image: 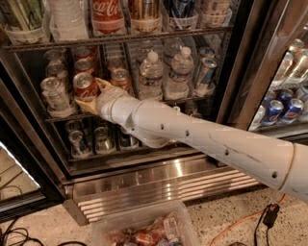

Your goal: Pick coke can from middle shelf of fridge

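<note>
The coke can (84, 84), red with a silver top, stands at the front of a lane on the left of the middle shelf (202, 97) in the fridge (232, 57). More red cans stand behind it in the same lane. My gripper (91, 94) is at the can, reaching in from the right on the white arm, with its tan tips above-right and below-left of the can. The can stands upright on the rack.
A copper-orange can (120, 77) and water bottles (150, 72) stand right of the coke can, a silver can (54, 93) to its left. A Coca-Cola bottle (107, 14) is on the shelf above. Dark cans (79, 141) fill the lower shelf. A plastic bin (144, 226) sits on the floor below the steel grille (168, 187).
</note>
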Action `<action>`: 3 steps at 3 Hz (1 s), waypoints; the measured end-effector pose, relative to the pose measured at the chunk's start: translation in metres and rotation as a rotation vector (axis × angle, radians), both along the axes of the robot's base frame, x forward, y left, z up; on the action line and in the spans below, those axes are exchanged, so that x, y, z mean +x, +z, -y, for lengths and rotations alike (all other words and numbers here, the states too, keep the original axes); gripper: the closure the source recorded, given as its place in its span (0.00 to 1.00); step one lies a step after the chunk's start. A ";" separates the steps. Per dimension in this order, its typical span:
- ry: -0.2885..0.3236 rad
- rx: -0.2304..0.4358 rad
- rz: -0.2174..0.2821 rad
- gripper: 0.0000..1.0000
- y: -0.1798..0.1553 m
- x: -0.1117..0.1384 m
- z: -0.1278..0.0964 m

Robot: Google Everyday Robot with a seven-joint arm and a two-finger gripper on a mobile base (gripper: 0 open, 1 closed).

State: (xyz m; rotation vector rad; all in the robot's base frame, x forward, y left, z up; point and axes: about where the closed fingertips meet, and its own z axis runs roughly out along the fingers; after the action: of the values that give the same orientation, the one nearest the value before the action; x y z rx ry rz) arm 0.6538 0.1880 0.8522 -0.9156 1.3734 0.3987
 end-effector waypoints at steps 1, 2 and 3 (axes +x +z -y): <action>0.052 -0.038 0.024 1.00 0.019 -0.022 -0.001; 0.096 -0.089 0.033 1.00 0.034 -0.046 0.002; 0.126 -0.127 0.022 1.00 0.038 -0.065 0.005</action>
State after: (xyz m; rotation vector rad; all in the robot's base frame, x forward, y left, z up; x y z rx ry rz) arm 0.5892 0.1829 0.8901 -1.1114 1.3368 0.3992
